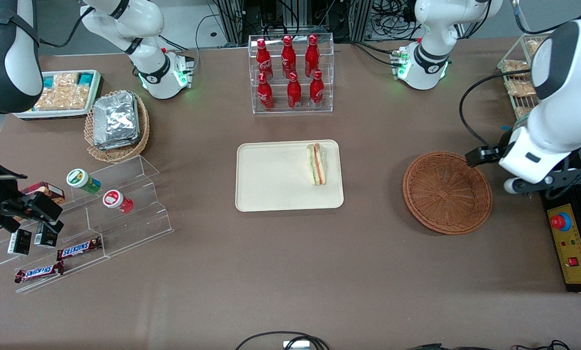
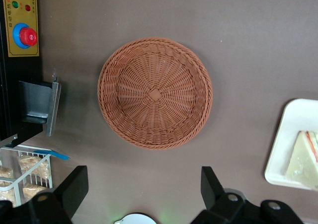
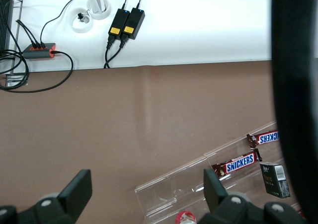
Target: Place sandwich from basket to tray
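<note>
Sandwich [image 1: 317,164] lying on the tray [image 1: 271,194], at its edge toward the working arm's end of the surface [image 1: 290,272]. Basket [image 1: 447,192] holding nothing, well apart from the tray. Gripper [image 2: 141,196] hovering above the surface beside the basket, fingers [image 2: 74,186] spread wide, gripping nothing.
</note>
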Controlling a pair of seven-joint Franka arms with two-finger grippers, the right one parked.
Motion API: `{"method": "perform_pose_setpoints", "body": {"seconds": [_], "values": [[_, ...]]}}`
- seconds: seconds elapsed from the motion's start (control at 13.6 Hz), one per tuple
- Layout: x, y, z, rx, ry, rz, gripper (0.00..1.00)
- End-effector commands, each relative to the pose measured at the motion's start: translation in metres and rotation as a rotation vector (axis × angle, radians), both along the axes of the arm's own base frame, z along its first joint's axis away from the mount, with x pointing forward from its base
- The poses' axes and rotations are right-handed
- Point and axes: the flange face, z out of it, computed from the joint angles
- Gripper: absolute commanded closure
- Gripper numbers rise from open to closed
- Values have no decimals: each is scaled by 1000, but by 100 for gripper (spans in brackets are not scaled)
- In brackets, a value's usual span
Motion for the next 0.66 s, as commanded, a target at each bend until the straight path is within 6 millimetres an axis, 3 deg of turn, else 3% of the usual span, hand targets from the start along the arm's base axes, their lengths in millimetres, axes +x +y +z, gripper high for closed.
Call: {"method": "perform_pose_setpoints", "body": {"seconds": [0.0,0.3,0.59], "values": [[-26,20,21,-41,-6,-79,0],[-38,20,41,-54,-18,-181,0],[-39,19,39,-82,7,-330,0]]}}
